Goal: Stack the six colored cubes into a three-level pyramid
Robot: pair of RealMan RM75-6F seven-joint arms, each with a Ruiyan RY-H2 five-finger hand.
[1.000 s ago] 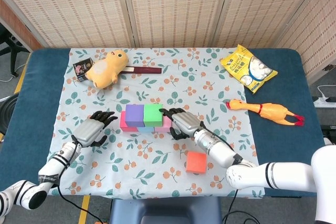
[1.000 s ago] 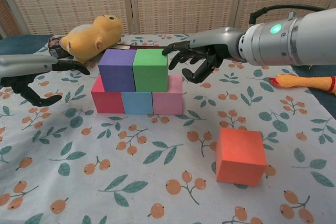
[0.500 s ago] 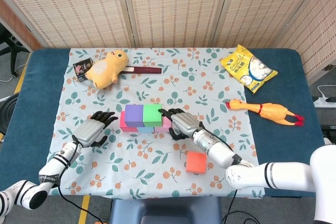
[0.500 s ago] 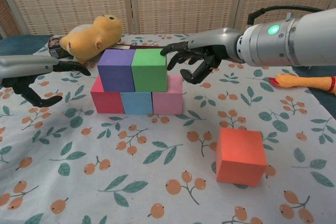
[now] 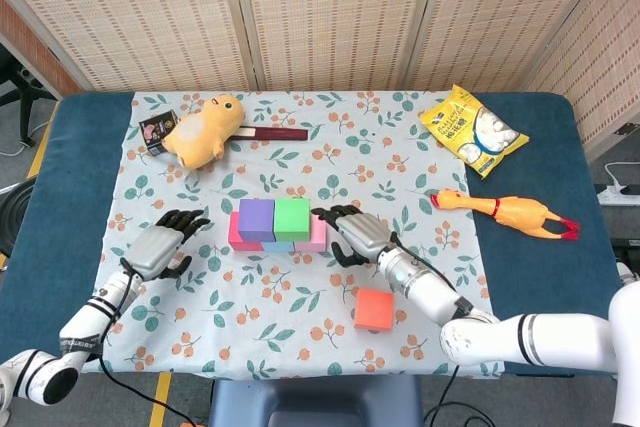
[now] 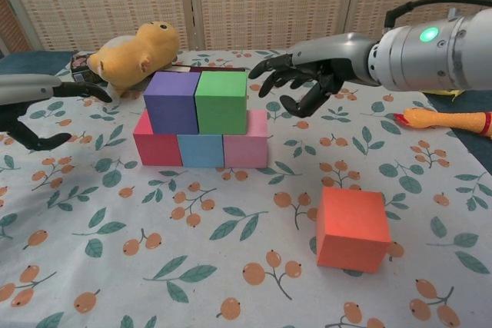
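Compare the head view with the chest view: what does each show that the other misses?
Only the head view shows the yellow snack bag, the blue table edge and the whole yellow rubber chicken; the chest view catches just part of it.

Only the chest view shows the front faces of the red cube, light blue cube and pink cube under the purple cube and green cube.

Both show the loose orange cube, the yellow plush toy, and the left hand and right hand, empty with fingers apart.
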